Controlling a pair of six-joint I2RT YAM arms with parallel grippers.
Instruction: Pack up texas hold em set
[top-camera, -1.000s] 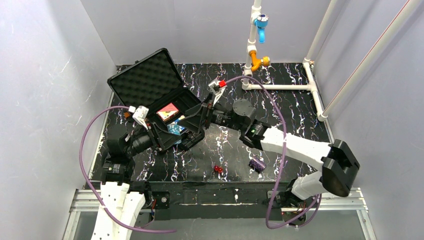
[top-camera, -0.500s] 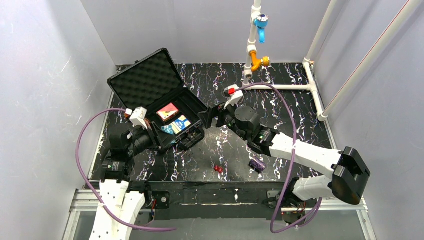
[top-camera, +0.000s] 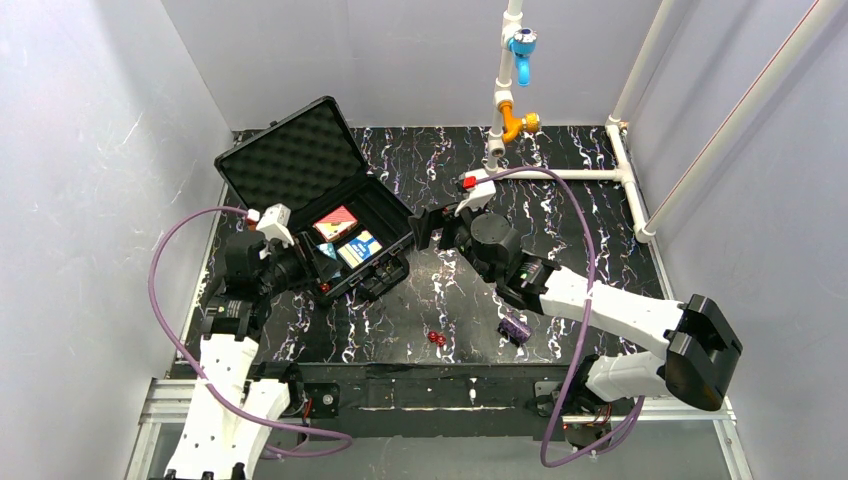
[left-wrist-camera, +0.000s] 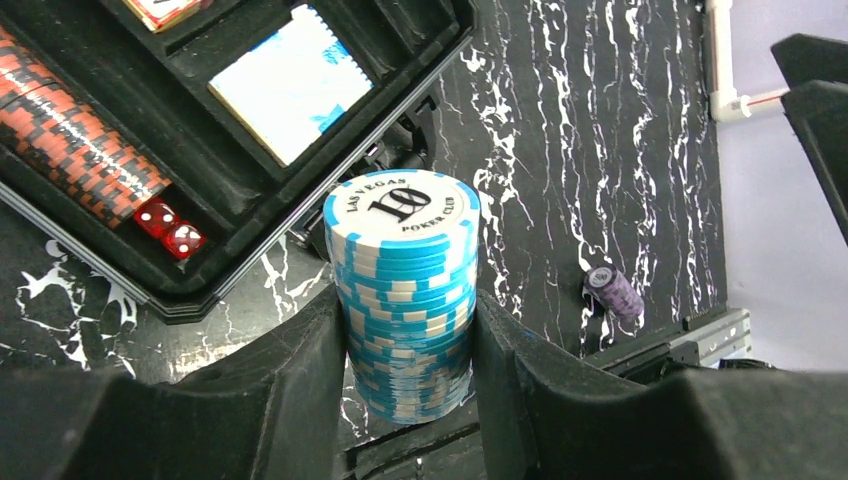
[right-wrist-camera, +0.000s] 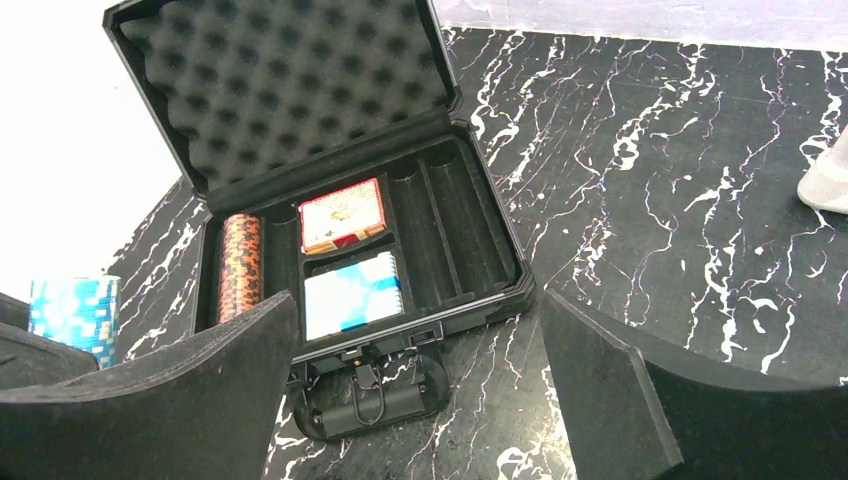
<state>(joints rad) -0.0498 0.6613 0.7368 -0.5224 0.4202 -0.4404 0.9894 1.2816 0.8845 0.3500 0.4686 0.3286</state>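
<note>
The black case (top-camera: 395, 215) lies open with its foam lid (top-camera: 290, 155) up. Its tray holds a red card box (right-wrist-camera: 342, 213), a blue card box (right-wrist-camera: 352, 292), a brown chip stack (right-wrist-camera: 240, 265) and two red dice (left-wrist-camera: 170, 228). My left gripper (left-wrist-camera: 405, 320) is shut on a blue chip stack (left-wrist-camera: 405, 290), held at the case's near left corner (top-camera: 318, 262). My right gripper (right-wrist-camera: 420, 390) is open and empty, just right of the case's front edge (top-camera: 425, 228). A purple chip stack (top-camera: 515, 327) and more red dice (top-camera: 436, 338) lie on the table.
The white pipe frame (top-camera: 560, 172) with blue and orange fittings stands at the back right. The case's handle (right-wrist-camera: 370, 395) juts out toward my right gripper. Grey walls close in on both sides of the black marbled table (top-camera: 600, 230).
My right gripper has pulled back to the right, off the case, uncovering the blue card box in the tray. My left gripper has drawn back left with the blue chip stack.
</note>
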